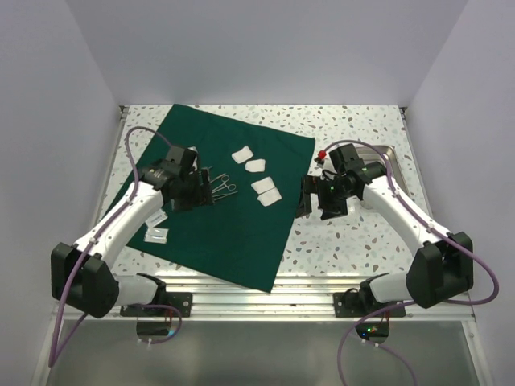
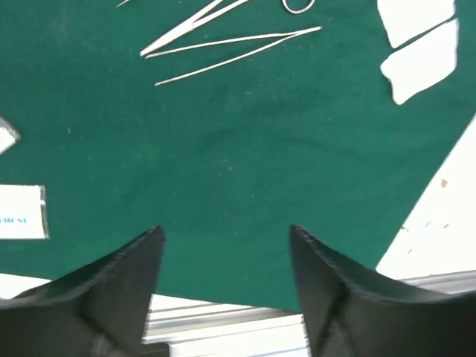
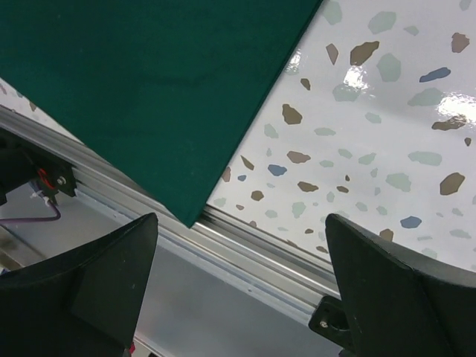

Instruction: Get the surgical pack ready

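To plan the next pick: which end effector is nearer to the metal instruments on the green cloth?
Left. The left end effector is just beside the instruments; the right end effector is off the cloth.

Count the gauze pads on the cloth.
4, in a diagonal row on the cloth, right of the instruments: top pad, second pad, then third pad and lowest pad touching. The left arm could hide more.

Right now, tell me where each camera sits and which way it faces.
Top external: above and behind the arms, looking down on the table; both arms show.
Left wrist: looks down on green cloth, instruments, gauze pads; left gripper open.
Right wrist: looks down on cloth corner and table edge; right gripper open.
Shared: both wrist views see the cloth.
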Controlling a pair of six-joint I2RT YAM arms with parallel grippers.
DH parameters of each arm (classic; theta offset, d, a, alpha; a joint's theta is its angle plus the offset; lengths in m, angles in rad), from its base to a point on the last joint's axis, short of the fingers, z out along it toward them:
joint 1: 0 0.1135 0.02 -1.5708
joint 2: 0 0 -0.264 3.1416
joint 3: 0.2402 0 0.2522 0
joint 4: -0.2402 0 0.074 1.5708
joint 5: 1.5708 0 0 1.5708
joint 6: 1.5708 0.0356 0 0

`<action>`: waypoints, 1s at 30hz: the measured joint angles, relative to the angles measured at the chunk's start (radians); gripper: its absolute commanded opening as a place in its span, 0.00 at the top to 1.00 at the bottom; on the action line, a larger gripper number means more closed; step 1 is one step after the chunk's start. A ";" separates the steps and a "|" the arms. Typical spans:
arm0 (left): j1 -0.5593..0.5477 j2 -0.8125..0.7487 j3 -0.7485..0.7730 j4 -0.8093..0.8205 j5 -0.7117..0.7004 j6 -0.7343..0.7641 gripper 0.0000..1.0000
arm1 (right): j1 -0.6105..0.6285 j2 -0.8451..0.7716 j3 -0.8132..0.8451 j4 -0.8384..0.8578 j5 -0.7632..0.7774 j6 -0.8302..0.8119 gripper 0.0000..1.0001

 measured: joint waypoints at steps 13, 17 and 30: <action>-0.138 0.267 0.092 0.093 -0.119 0.282 0.52 | 0.000 0.007 0.026 -0.026 -0.017 0.015 0.01; -0.149 0.334 0.094 0.174 -0.112 0.406 0.53 | 0.000 0.015 0.026 -0.027 -0.017 0.015 0.01; -0.149 0.550 0.187 0.364 -0.024 0.660 0.60 | 0.000 0.086 0.028 -0.036 -0.040 0.010 0.01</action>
